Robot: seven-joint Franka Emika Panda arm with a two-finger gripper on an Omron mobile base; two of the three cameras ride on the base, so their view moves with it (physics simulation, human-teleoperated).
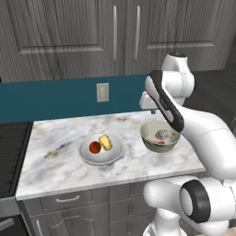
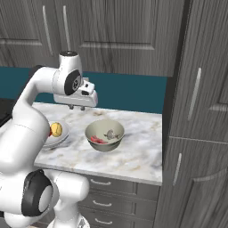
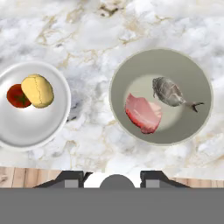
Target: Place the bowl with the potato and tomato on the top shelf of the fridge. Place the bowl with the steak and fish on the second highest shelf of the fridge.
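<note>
On the counter (image 1: 60,161), the potato-and-tomato bowl (image 1: 101,150) sat left; the steak-and-fish bowl (image 1: 159,137) sat right, well apart, with the gripper (image 2: 77,107) above.

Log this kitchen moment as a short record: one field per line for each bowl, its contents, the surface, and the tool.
surface: marble counter, below dark cabinets
white bowl: on the counter, holds a tomato and a potato, touching
grey-green bowl: on the counter beside the white bowl, apart from it, holds a steak and a fish
tool: above the counter, between the bowls, jaws apart, holding nothing
task state: both bowls not yet lifted
</note>
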